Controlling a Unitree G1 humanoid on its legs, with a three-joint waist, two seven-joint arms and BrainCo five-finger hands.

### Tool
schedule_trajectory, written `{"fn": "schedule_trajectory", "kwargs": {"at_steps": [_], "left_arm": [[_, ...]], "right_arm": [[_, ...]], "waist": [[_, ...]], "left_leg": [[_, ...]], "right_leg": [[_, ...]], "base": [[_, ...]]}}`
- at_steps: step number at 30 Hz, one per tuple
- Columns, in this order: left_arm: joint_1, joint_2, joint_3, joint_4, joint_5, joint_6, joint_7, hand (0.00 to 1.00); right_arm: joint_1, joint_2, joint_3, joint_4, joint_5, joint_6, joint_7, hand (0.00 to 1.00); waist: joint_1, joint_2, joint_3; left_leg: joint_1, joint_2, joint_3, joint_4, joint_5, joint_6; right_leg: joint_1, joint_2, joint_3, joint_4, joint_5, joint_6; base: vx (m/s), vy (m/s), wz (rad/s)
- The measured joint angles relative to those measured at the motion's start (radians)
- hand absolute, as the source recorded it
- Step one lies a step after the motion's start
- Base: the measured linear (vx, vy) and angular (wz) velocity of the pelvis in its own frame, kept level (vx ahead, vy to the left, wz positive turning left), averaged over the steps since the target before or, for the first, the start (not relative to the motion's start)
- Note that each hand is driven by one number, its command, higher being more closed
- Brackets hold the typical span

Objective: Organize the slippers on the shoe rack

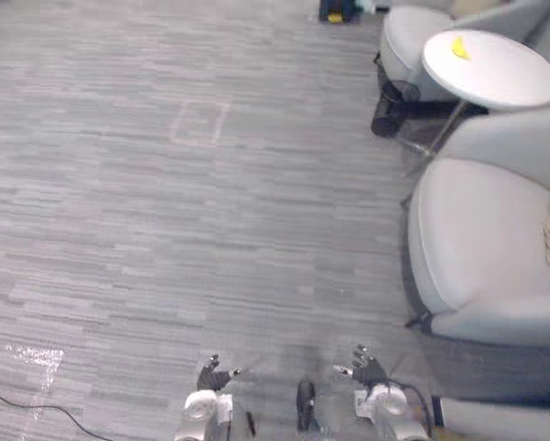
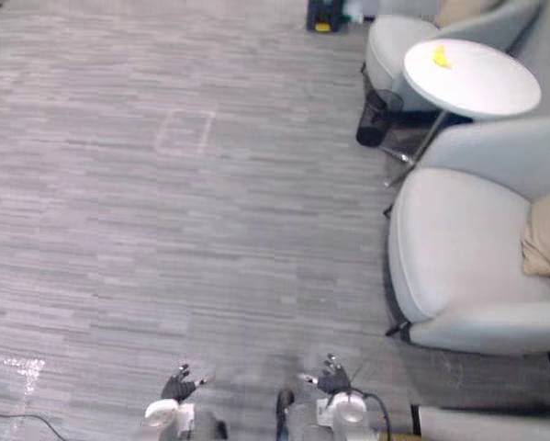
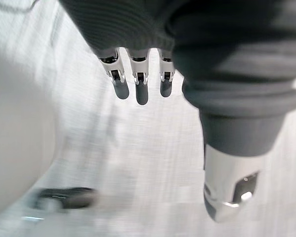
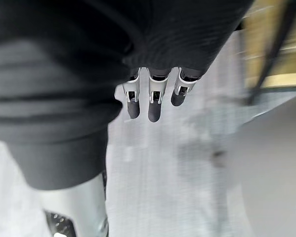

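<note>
Grey carpet lies below left hand and right hand, fingers loosely spread, holding nothing.

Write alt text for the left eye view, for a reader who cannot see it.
The left hand and the right hand are open and empty at the bottom edge, above grey carpet. To the right stand a light grey armchair and a round white table with a small yellow object on it.
</note>
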Motion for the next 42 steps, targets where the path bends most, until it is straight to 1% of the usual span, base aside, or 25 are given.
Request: {"fn": "schedule_trajectory", "kwargs": {"at_steps": [4, 5, 6, 7, 9, 11, 12, 13, 14, 16, 18, 20, 23, 24, 25, 26, 27, 28, 29, 31, 33, 34, 36, 38, 42], "left_arm": [[-0.020, -0.009, -0.001, -0.010, -0.007, -0.001, 0.000, 0.00], [-0.021, -0.010, -0.003, -0.010, -0.007, -0.002, 0.000, 0.00], [-0.013, -0.009, -0.008, -0.008, -0.008, -0.002, 0.000, 0.00], [-0.006, 0.008, -0.010, -0.001, -0.009, -0.002, 0.000, 0.00], [-0.012, 0.025, -0.012, 0.013, -0.011, -0.002, 0.000, 0.00], [-0.015, 0.033, -0.012, 0.033, -0.012, -0.001, -0.001, 0.00], [-0.008, 0.031, -0.018, 0.047, -0.012, 0.002, -0.001, 0.00], [-0.003, 0.031, -0.029, 0.053, -0.012, 0.003, -0.001, 0.00], [-0.001, 0.039, -0.054, 0.053, -0.012, 0.004, -0.001, 0.00], [0.004, 0.048, -0.062, 0.057, -0.012, 0.003, -0.002, 0.00], [-0.004, 0.049, -0.060, 0.072, -0.012, 0.003, -0.002, 0.00], [-0.011, 0.044, -0.060, 0.079, -0.011, 0.003, -0.003, 0.00], [-0.017, 0.042, -0.060, 0.082, -0.002, 0.003, -0.006, 0.00], [-0.014, 0.038, -0.060, 0.084, 0.005, 0.004, -0.007, 0.00], [-0.016, 0.034, -0.059, 0.093, 0.007, 0.004, -0.008, 0.00], [-0.021, 0.019, -0.051, 0.098, 0.008, 0.002, -0.013, 0.00], [-0.022, 0.015, -0.051, 0.097, 0.009, 0.002, -0.014, 0.00], [-0.023, 0.007, -0.048, 0.097, 0.011, 0.002, -0.019, 0.00], [-0.022, -0.005, -0.023, 0.093, 0.026, 0.003, -0.024, 0.00], [-0.008, -0.011, -0.007, 0.079, 0.026, 0.003, -0.027, 0.00], [0.024, -0.010, 0.041, 0.032, 0.026, 0.003, -0.026, 0.00], [0.036, -0.008, 0.042, 0.023, 0.026, 0.002, -0.025, 0.00], [0.053, -0.007, 0.051, -0.026, 0.025, 0.001, -0.024, 0.00], [0.058, -0.013, 0.061, -0.032, 0.025, 0.000, -0.023, 0.00], [0.053, -0.015, 0.061, -0.032, 0.024, -0.007, -0.020, 0.00]], "right_arm": [[0.026, 0.002, -0.018, -0.022, 0.019, 0.001, -0.002, 0.00], [0.038, 0.002, -0.035, -0.021, 0.019, 0.002, -0.002, 0.00], [0.045, -0.011, -0.042, -0.012, 0.018, 0.003, -0.006, 0.00], [0.028, -0.013, -0.043, 0.032, 0.018, 0.008, -0.008, 0.00], [0.019, -0.007, -0.042, 0.052, 0.017, 0.010, -0.007, 0.00], [0.021, -0.006, -0.044, 0.067, 0.016, 0.011, -0.003, 0.00], [0.029, -0.006, -0.053, 0.070, 0.015, 0.012, 0.001, 0.00], [0.040, 0.000, -0.064, 0.067, 0.015, 0.012, 0.005, 0.00], [0.039, 0.000, -0.081, 0.064, 0.016, 0.011, 0.005, 0.00], [0.040, -0.002, -0.081, 0.061, 0.016, 0.009, 0.005, 0.00], [0.039, -0.007, -0.087, 0.053, 0.016, 0.006, 0.005, 0.00], [0.038, -0.008, -0.100, 0.049, 0.017, 0.002, 0.006, 0.00], [0.028, 0.007, -0.122, 0.048, 0.018, -0.002, 0.005, 0.00], [0.030, 0.008, -0.122, 0.045, 0.018, -0.003, 0.005, 0.00], [0.030, 0.008, -0.124, 0.040, 0.017, -0.002, 0.005, 0.00], [0.028, 0.003, -0.128, 0.030, 0.016, 0.001, 0.004, 0.00], [0.028, 0.003, -0.130, 0.027, 0.016, 0.002, 0.004, 0.00], [0.028, 0.000, -0.133, 0.021, 0.016, 0.002, 0.004, 0.00], [0.034, 0.000, -0.126, 0.015, 0.016, 0.003, 0.005, 0.00], [0.038, -0.003, -0.115, 0.012, 0.016, 0.006, 0.006, 0.00], [0.039, 0.003, -0.091, 0.010, 0.017, 0.011, 0.005, 0.00], [0.040, 0.005, -0.080, 0.011, 0.017, 0.011, 0.004, 0.00], [0.040, 0.024, -0.073, 0.010, 0.017, 0.013, 0.005, 0.00], [0.039, 0.033, -0.072, 0.012, 0.017, 0.016, 0.006, 0.00], [0.029, 0.032, -0.072, 0.020, 0.014, 0.020, 0.005, 0.00]], "waist": [[0.013, 0.000, -0.001], [0.013, -0.003, -0.003], [0.016, 0.011, -0.013], [0.021, -0.009, -0.023], [0.017, -0.038, -0.045], [0.016, -0.051, -0.053], [0.011, -0.051, -0.052], [0.005, -0.052, -0.052], [-0.006, -0.053, -0.053], [-0.009, -0.042, -0.047], [-0.023, -0.037, -0.048], [-0.037, -0.029, -0.048], [-0.040, -0.040, -0.048], [-0.043, -0.040, -0.046], [-0.050, -0.042, -0.056], [-0.047, -0.010, -0.065], [-0.049, -0.006, -0.064], [-0.055, 0.004, -0.064], [-0.061, 0.011, -0.061], [-0.055, 0.015, -0.060], [-0.034, 0.016, -0.059], [-0.026, 0.009, -0.058], [0.006, -0.002, -0.056], [0.017, -0.001, -0.056], [0.022, -0.008, -0.064]], "left_leg": [[-0.085, 0.002, 0.121, -0.259, 0.024, 0.036], [-0.093, -0.023, 0.151, -0.377, 0.063, 0.060], [-0.095, -0.063, 0.163, -0.545, 0.166, 0.087], [-0.094, -0.107, 0.150, -0.570, 0.222, 0.122], [-0.090, -0.160, 0.146, -0.599, 0.207, 0.136], [-0.056, -0.214, 0.117, -0.611, 0.162, 0.146], [-0.013, -0.240, 0.088, -0.622, 0.135, 0.151], [0.033, -0.265, 0.052, -0.644, 0.114, 0.152], [0.102, -0.283, 0.003, -0.668, 0.093, 0.151], [0.187, -0.291, -0.047, -0.708, 0.081, 0.147], [0.299, -0.275, -0.119, -0.791, 0.080, 0.147], [0.338, -0.257, -0.141, -0.826, 0.072, 0.134], [0.431, -0.241, -0.166, -0.881, 0.029, 0.087], [0.461, -0.237, -0.169, -0.881, 0.003, 0.072], [0.487, -0.227, -0.170, -0.881, -0.003, 0.065], [0.491, -0.194, -0.158, -0.838, 0.020, 0.030], [0.488, -0.189, -0.156, -0.819, 0.025, 0.020], [0.479, -0.180, -0.155, -0.767, 0.034, 0.007], [0.394, -0.138, -0.158, -0.485, 0.051, -0.022], [0.292, -0.093, -0.161, -0.219, 0.127, -0.063], [0.141, -0.007, -0.121, 0.118, 0.105, -0.047], [0.113, 0.003, -0.101, 0.141, 0.093, -0.031], [0.021, 0.020, -0.034, 0.034, 0.040, 0.008], [-0.012, 0.002, -0.020, -0.135, 0.022, 0.013], [-0.058, -0.125, -0.190, -0.623, 0.105, -0.019]], "right_leg": [[0.101, -0.042, -0.079, -0.076, -0.028, 0.047], [0.126, -0.057, -0.107, -0.084, -0.040, 0.067], [0.144, -0.059, -0.125, -0.088, -0.065, 0.104], [0.161, -0.087, -0.122, -0.086, -0.092, 0.136], [0.155, -0.127, -0.123, -0.066, -0.088, 0.144], [0.117, -0.181, -0.106, 0.107, -0.088, 0.149], [0.077, -0.214, -0.091, 0.277, -0.062, 0.183], [0.025, -0.240, -0.062, 0.462, 0.007, 0.174], [-0.057, -0.234, 0.007, 0.661, -0.011, 0.170], [-0.136, -0.192, 0.047, 0.757, -0.076, 0.160], [-0.255, -0.118, 0.038, 0.646, -0.147, 0.109], [-0.320, -0.090, 0.023, 0.517, -0.144, 0.103], [-0.397, -0.066, 0.006, 0.174, 0.020, 0.087], [-0.400, -0.062, 0.003, 0.135, 0.131, 0.064], [-0.387, -0.057, 0.003, 0.150, 0.185, 0.023], [-0.381, -0.045, -0.016, 0.204, 0.116, 0.003], [-0.378, -0.044, -0.022, 0.214, 0.099, -0.003], [-0.357, -0.037, -0.034, 0.224, 0.074, -0.007], [-0.275, -0.015, -0.041, 0.201, 0.029, -0.015], [-0.206, 0.007, -0.033, 0.162, 0.009, -0.025], [-0.079, 0.053, 0.017, 0.102, -0.029, -0.051], [-0.047, 0.056, 0.037, 0.085, -0.038, -0.057], [0.054, 0.052, 0.114, 0.017, -0.043, -0.040], [0.102, 0.039, 0.164, -0.014, -0.050, -0.027], [0.166, -0.033, 0.292, -0.056, -0.110, 0.036]], "base": [[0.31, 0.045, 0.51], [0.47, 0.205, 0.71], [0.56, 0.283, 0.71], [0.42, 0.230, 0.48], [0.35, 0.176, 0.46], [0.47, 0.250, 0.64], [0.49, 0.258, 0.72], [0.59, 0.272, 1.07], [0.50, 0.177, 1.02], [0.52, 0.085, 0.95], [0.61, -0.016, 1.02], [0.43, -0.082, 0.78], [0.52, -0.167, 0.44], [0.68, -0.268, 0.26], [0.80, -0.314, 0.21], [0.58, -0.220, 0.16], [0.54, -0.224, 0.14], [0.41, -0.191, 0.20], [0.61, -0.275, 0.16], [0.49, -0.183, -0.10], [0.45, -0.102, -0.64], [0.43, -0.070, -0.79], [0.41, -0.022, -0.93], [0.44, 0.083, -0.88], [0.50, 0.260, -1.00]]}}
